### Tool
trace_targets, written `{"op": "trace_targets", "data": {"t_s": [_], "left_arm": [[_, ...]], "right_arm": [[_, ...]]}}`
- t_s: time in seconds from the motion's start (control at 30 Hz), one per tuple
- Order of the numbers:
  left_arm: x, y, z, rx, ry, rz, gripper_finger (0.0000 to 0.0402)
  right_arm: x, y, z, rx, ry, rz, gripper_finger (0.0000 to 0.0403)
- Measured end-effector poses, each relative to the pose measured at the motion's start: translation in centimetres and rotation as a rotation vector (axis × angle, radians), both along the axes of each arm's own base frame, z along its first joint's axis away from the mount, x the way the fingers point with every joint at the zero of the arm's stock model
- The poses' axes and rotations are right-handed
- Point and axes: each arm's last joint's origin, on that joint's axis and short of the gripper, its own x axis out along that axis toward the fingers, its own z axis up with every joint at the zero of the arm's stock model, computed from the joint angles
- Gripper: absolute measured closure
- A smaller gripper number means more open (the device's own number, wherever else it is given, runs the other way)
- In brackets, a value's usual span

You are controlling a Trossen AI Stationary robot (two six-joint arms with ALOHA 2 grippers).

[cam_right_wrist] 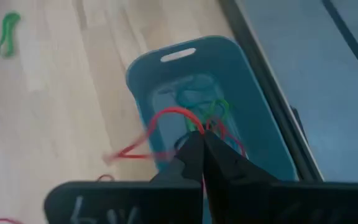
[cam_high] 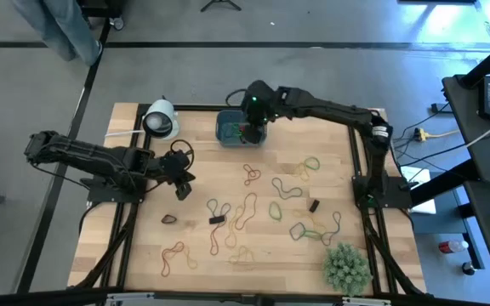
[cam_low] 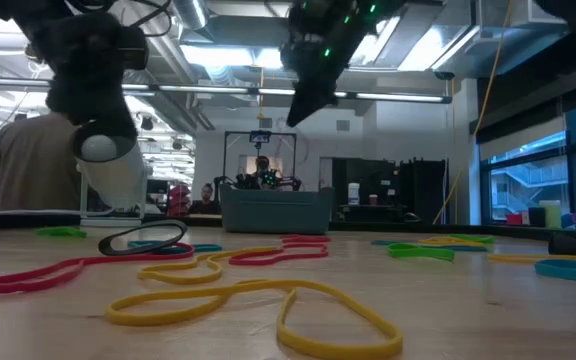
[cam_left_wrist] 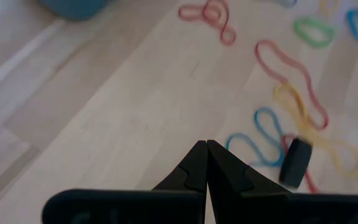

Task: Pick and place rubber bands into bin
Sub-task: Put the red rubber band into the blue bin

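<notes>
The teal bin sits near the table's far edge; green bands lie inside it. My right gripper hangs above the bin, shut on a red rubber band. Many loose rubber bands lie flat across the middle and near part of the table, red, yellow, green and blue. My left gripper hovers over bare wood left of the bands, shut and empty. My right gripper pinches the red rubber band between its fingertips at one spot of the loop, coming from above and pointing down into the bin. The band is lifted, and its slack loop arcs out sideways past the bin's wall.
A white lamp stands left of the bin. A spiky green plant sits at the near right corner. Small dark blocks lie among the bands. People show in the room beyond the table.
</notes>
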Motion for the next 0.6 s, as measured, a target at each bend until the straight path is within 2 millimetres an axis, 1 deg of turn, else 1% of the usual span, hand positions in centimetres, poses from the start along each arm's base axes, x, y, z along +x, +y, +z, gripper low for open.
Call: {"op": "trace_targets", "data": {"t_s": [0.17, 0.33, 0.43, 0.53, 0.6], "left_arm": [[0.4, 0.3, 0.4, 0.016, -0.056, 0.039, 0.0400], [0.4, 0.4, 0.4, 0.025, -0.065, 0.051, 0.0400], [0.5, 0.4, 0.5, 0.025, -0.071, 0.051, 0.0400], [0.5, 0.4, 0.5, 0.026, -0.073, 0.052, 0.0400], [0.5, 0.4, 0.5, 0.031, -0.073, 0.056, 0.0400]], "right_arm": [[1.3, -2.7, -3.6, -0.026, 0.035, 0.025, 0.0403], [1.9, -5.2, -7.2, 0.007, 0.055, 0.003, 0.0403], [2.2, -5.9, -9.4, 0.026, 0.105, 0.007, 0.0400], [2.2, -6.0, -11.3, 0.042, 0.172, 0.032, 0.0393], [2.3, -6.1, -12.1, 0.053, 0.193, 0.034, 0.0390]]}}
